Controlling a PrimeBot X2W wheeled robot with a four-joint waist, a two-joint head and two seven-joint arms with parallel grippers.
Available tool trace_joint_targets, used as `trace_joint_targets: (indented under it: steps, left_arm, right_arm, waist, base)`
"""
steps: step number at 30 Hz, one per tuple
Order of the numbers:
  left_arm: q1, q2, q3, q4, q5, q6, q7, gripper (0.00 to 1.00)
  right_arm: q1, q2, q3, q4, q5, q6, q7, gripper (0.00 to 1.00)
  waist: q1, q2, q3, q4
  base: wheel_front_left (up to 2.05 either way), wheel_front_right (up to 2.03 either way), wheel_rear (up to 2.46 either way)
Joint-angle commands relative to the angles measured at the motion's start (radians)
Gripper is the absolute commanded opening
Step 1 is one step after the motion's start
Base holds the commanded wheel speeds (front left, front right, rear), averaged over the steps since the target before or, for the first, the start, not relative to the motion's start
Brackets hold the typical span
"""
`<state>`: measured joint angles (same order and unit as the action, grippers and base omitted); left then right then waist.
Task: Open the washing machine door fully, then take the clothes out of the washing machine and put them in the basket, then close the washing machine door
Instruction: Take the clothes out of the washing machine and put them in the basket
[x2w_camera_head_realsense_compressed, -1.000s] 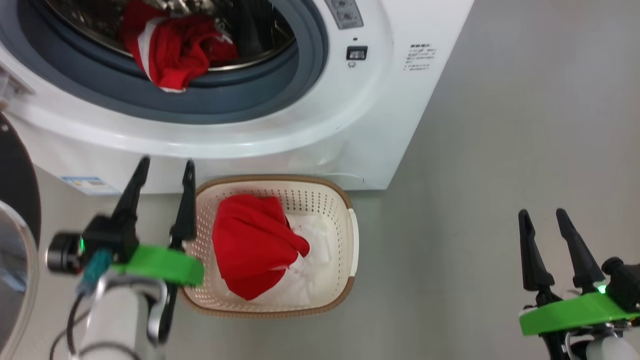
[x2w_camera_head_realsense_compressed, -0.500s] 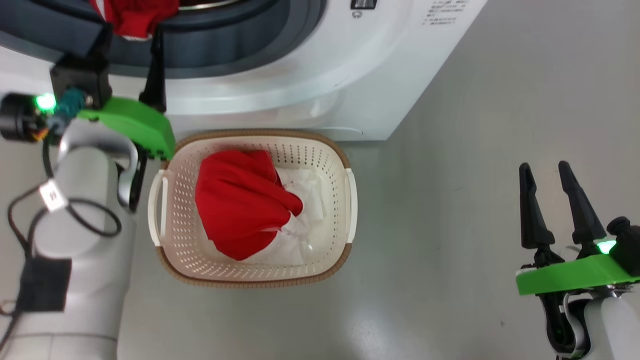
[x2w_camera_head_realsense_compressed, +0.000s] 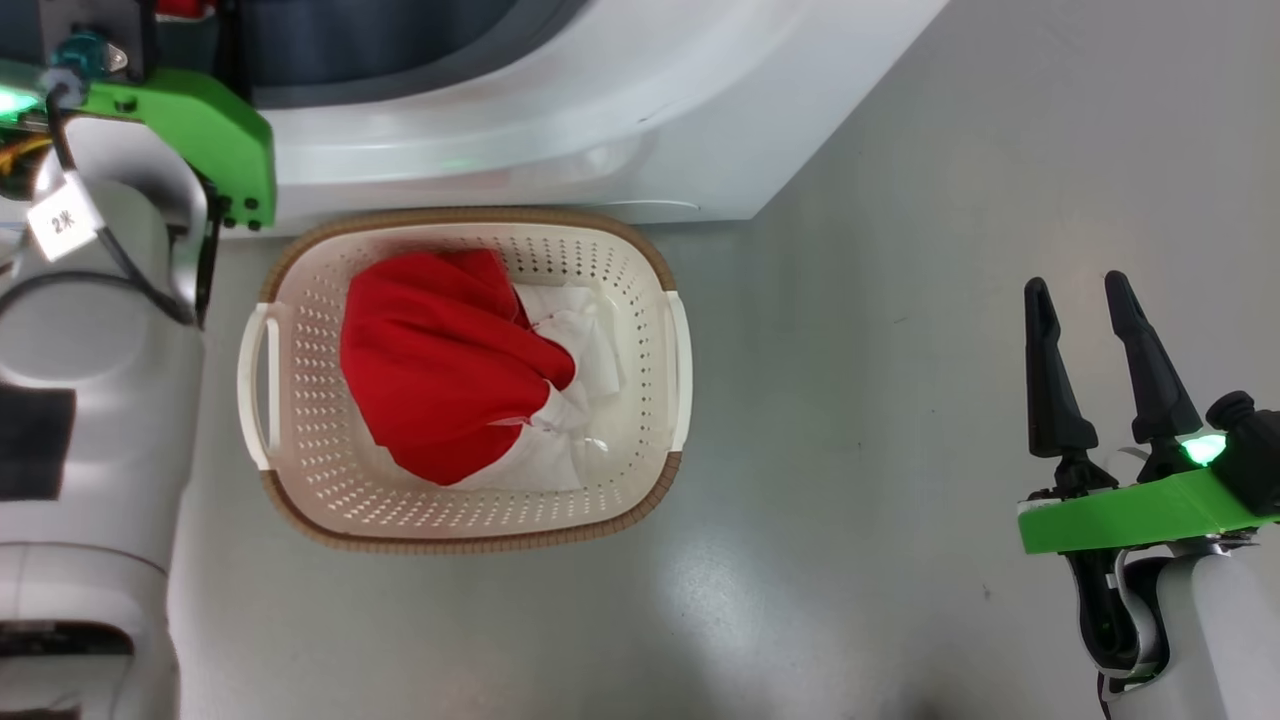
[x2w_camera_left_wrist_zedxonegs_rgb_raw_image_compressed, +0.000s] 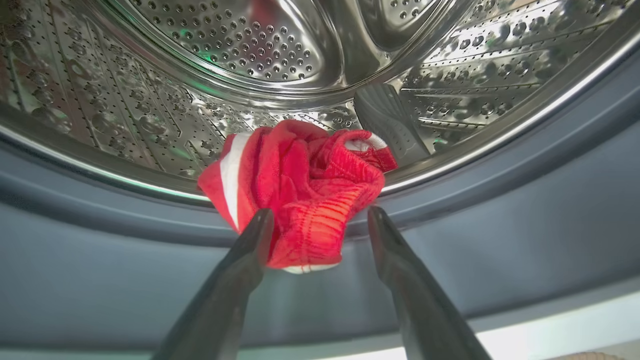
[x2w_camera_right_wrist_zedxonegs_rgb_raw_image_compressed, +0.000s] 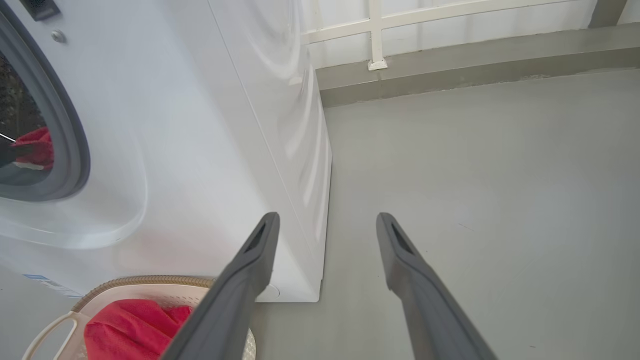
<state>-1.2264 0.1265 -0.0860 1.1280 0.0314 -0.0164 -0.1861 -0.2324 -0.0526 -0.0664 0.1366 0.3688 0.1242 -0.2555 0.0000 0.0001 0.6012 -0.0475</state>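
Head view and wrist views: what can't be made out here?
Left gripper fingertips: head view, cut off by the top edge.
Contact with the red garment: left wrist view, a finger overlaps the cloth; cannot tell.
Basket floor: head view, mostly covered by clothes.
Sticker print: right wrist view, too small.

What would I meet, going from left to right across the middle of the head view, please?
Pale left forearm → the basket's left handle → red and white clothes lying in the basket → its right handle → bare grey floor → right gripper, open.
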Motion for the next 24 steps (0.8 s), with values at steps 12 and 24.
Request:
trace_joint_targets:
  steps: [12, 24]
  left_arm:
    - [-0.068, 0.073, -0.015, 0.113, 0.009, 0.040, -0.030, 0.00]
    - [0.063, 0.045, 0.040, -0.167, -0.087, 0.017, -0.075, 0.00]
  right_arm:
    - [-0.002, 0.001, 0.030, -0.026, 0.001, 0.007, -0.006, 1.00]
    - [0.012, 0.002, 0.012, -0.028, -0.005, 0.007, -0.006, 1.00]
  waist:
    - [0.0000, -0.0001, 0.012, -0.022]
    - [0.0000, -0.0001, -0.025, 0.013]
  base:
    - [0.00, 0.00, 0.00]
    - [0.00, 0.00, 0.00]
